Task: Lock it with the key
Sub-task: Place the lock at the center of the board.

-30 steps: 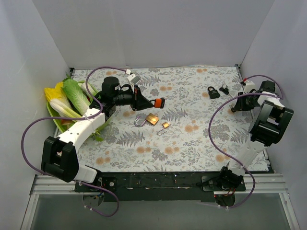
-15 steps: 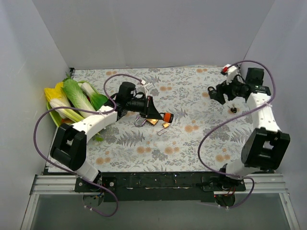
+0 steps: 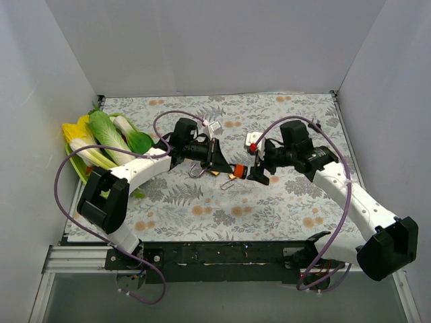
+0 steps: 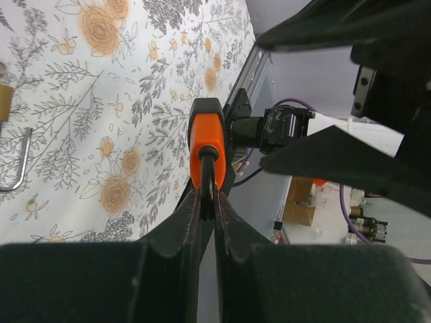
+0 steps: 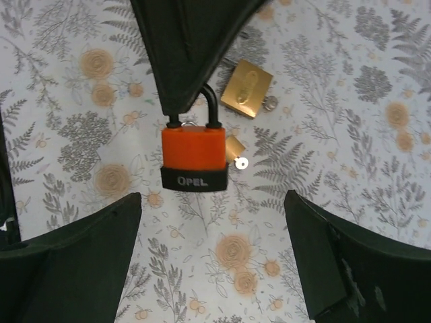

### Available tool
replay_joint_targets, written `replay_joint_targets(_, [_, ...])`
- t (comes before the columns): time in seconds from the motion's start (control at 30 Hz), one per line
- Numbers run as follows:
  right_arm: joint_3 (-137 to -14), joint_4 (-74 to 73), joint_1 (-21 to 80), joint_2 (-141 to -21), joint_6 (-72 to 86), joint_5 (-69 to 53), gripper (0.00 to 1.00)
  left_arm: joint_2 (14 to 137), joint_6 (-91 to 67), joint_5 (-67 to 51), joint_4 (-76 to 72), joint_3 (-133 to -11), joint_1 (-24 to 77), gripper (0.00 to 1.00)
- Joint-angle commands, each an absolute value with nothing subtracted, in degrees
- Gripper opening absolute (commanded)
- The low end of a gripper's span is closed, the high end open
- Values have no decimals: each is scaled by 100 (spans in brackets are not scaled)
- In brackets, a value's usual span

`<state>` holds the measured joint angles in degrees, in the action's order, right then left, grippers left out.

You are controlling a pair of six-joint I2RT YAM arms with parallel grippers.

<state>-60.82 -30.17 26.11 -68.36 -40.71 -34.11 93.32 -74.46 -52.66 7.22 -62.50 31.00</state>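
My left gripper (image 4: 204, 196) has its jaws pinched tight on the shackle of the orange padlock (image 5: 194, 158), held at the centre of the top view (its OPEL label faces my right wrist camera). My right gripper (image 3: 256, 172) stands wide just right of it, not touching. In the right wrist view, 2 locks lie on the mat (image 5: 350, 81): a big brass lock (image 5: 246, 89) upper right of the padlock and a small brass lock (image 5: 234, 147) beside its right edge.

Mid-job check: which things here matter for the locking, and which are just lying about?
In the job: orange padlock, its shackle pinched in the left gripper; right gripper, open, facing it.
Lying about: large brass padlock; small brass padlock; vegetables.
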Motion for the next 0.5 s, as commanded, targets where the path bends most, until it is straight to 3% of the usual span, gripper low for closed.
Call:
replay_joint_targets(0.0, [-5915,-2733,3145,-6767,-4017,-3235,94,8921,-7427,-5546,501,-6372,3374,0])
replay_joint_targets(0.17, [-5889,-2663,3384,-6917,-4025,-3191,94,8833,-7418,-5546,475,-6311,3401,0])
replay_joint_targets(0.47, [-5581,-2558,3507,-6926,-4087,-2953,77,8771,-7550,-5625,255,-6223,3410,0])
